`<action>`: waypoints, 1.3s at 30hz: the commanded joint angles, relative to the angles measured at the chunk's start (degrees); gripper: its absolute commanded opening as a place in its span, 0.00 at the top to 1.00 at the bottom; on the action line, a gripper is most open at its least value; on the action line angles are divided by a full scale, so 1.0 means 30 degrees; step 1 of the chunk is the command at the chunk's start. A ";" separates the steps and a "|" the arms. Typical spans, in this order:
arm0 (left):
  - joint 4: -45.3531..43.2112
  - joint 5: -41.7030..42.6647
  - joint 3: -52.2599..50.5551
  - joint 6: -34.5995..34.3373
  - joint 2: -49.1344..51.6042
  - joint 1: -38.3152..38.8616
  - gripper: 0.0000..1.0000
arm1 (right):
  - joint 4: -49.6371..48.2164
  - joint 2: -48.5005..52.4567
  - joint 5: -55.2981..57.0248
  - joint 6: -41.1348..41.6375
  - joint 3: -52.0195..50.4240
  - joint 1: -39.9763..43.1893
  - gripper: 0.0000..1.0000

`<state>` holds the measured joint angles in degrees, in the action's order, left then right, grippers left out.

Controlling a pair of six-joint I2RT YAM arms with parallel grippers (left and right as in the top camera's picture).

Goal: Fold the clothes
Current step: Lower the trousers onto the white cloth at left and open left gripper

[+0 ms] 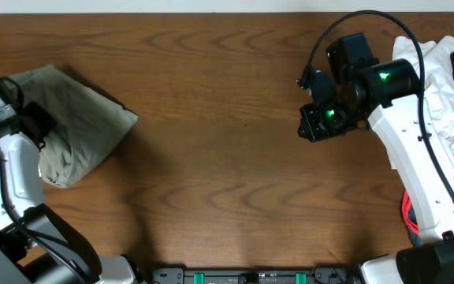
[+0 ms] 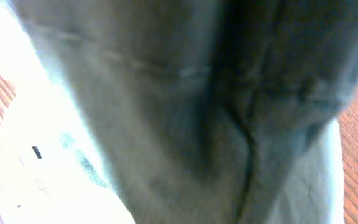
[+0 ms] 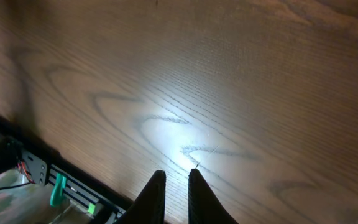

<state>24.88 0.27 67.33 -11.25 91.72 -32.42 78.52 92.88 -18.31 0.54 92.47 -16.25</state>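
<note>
Khaki shorts (image 1: 85, 118) sit bunched at the worktop's (image 1: 227, 173) left edge, the left arm's (image 1: 14, 162) fingers hidden in cloth, grip unreadable. The right fingers (image 3: 157, 193), nearly closed and empty, hover right of the table's middle. A snagged withdrawal could drag the fold open.

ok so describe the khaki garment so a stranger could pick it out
Look at the wooden table from overhead, then go to its far left side. The khaki garment lies there in a creased wedge, dull olive-beige, unlike the white and black clothes heaped at the right edge.
</note>
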 commanded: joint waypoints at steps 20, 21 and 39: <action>0.1749 0.5122 0.4000 0.0386 -0.0226 -0.2222 0.94 | 0.0109 -0.0095 0.0714 -0.0335 -0.0124 0.0146 0.86; 0.2055 0.4874 0.3949 0.0372 -0.0197 -0.2397 0.95 | 0.0109 -0.0095 0.0823 -0.0328 -0.0124 0.0146 0.85; 0.5056 0.2404 0.3832 -0.3446 0.0044 -0.5282 0.02 | 0.0051 -0.0095 0.1188 -0.0270 -0.0124 0.0153 0.83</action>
<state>39.66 8.54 77.62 -17.02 91.72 -47.27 78.63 92.88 -15.33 0.38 92.40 -16.23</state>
